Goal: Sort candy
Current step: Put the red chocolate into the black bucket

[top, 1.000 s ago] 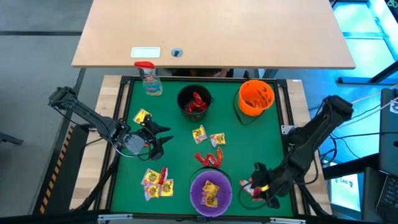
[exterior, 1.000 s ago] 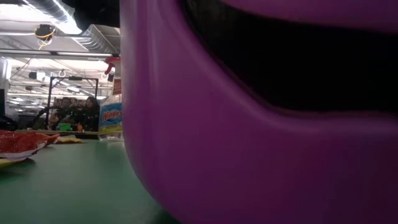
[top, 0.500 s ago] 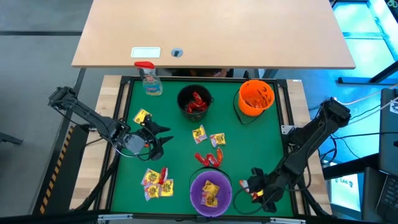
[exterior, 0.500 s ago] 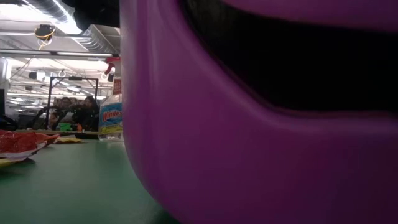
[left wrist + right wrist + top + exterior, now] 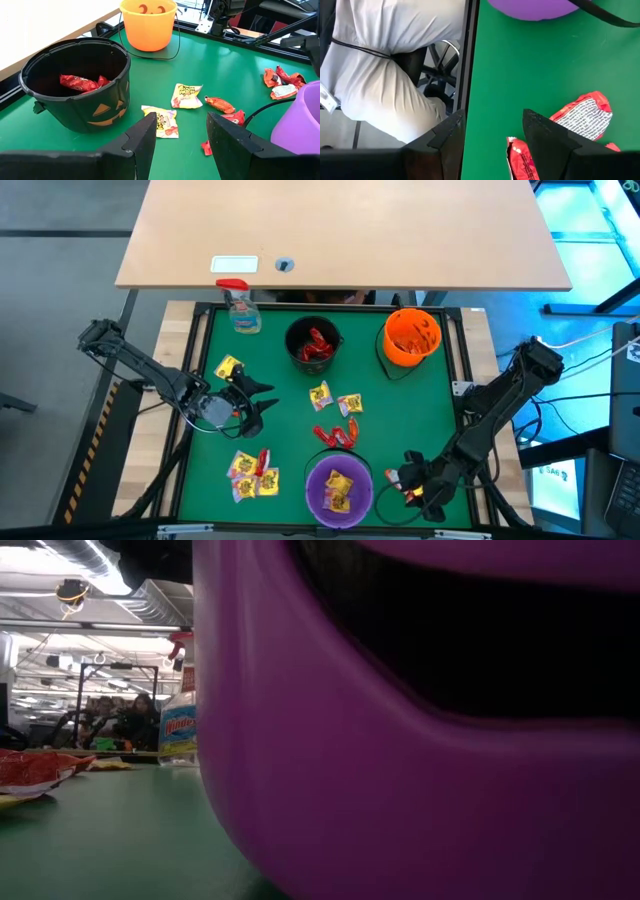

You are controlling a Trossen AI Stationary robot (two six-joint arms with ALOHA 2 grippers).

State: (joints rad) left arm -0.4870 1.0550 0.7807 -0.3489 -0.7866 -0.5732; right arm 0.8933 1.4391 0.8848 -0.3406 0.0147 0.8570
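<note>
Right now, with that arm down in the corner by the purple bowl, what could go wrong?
The right end effector hovers open over red candy near the table edge; a nudge might push packets off. It could also bump the purple bowl close beside it, and several packets lying together may get grabbed at once.

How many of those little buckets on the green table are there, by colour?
Black bucket: 1
Orange bucket: 1
Purple bucket: 1
Total: 3 buckets
</note>
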